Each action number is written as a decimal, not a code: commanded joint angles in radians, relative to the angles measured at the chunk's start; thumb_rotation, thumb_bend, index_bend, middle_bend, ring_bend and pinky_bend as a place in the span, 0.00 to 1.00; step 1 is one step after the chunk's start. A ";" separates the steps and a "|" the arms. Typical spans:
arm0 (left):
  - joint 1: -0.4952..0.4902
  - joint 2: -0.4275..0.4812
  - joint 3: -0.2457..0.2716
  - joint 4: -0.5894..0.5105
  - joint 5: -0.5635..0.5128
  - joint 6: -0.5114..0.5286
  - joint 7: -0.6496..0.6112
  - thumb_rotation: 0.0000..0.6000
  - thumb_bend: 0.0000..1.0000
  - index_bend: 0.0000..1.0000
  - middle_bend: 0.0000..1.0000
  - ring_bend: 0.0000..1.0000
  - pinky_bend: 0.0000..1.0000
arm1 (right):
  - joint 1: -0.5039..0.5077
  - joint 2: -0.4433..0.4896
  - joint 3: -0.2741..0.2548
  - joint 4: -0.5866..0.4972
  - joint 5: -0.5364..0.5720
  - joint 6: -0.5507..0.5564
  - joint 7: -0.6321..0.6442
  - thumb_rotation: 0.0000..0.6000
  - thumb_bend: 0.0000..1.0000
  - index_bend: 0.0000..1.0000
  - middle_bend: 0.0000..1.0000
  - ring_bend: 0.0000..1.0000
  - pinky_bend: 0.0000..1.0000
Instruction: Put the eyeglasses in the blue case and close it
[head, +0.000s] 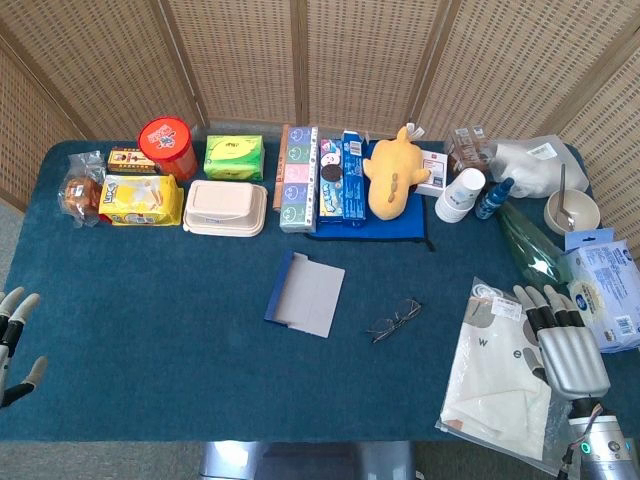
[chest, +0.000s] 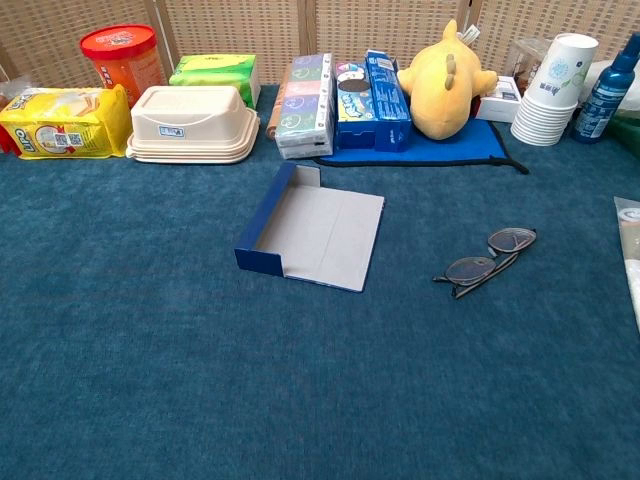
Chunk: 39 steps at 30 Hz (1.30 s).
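Chest view showed the eyeglasses lying folded on the blue table cover, apart from and to the right of the blue case, which lay open and flat with its grey lining facing up and nothing inside it. Head view confirmed the same arrangement, the eyeglasses resting between the case and a clear plastic bag holding a white item at the near right edge. The right hand rested over that bag, its fingers stretched out straight and side by side, holding nothing. The left hand appeared only partly at the left border of the head view, fingers spread apart and holding nothing. Behind the case stood a row of goods: a yellow plush toy on a blue pouch, boxed items, a cream lidded box, a yellow packet, a red tub and a stack of paper cups.
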 joint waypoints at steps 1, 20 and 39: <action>-0.001 -0.001 0.002 -0.002 0.000 -0.005 0.001 1.00 0.31 0.07 0.06 0.00 0.00 | -0.004 0.003 0.001 0.000 -0.001 -0.009 0.009 1.00 0.31 0.05 0.12 0.03 0.16; 0.017 -0.001 0.028 0.007 0.064 0.024 -0.073 1.00 0.31 0.07 0.06 0.00 0.00 | -0.013 0.027 0.010 0.010 -0.096 -0.033 0.056 1.00 0.31 0.11 0.14 0.08 0.17; -0.018 -0.002 0.017 0.005 0.071 -0.022 -0.111 1.00 0.31 0.07 0.06 0.00 0.00 | 0.185 -0.112 0.072 0.117 -0.186 -0.284 0.067 1.00 0.25 0.19 0.19 0.12 0.20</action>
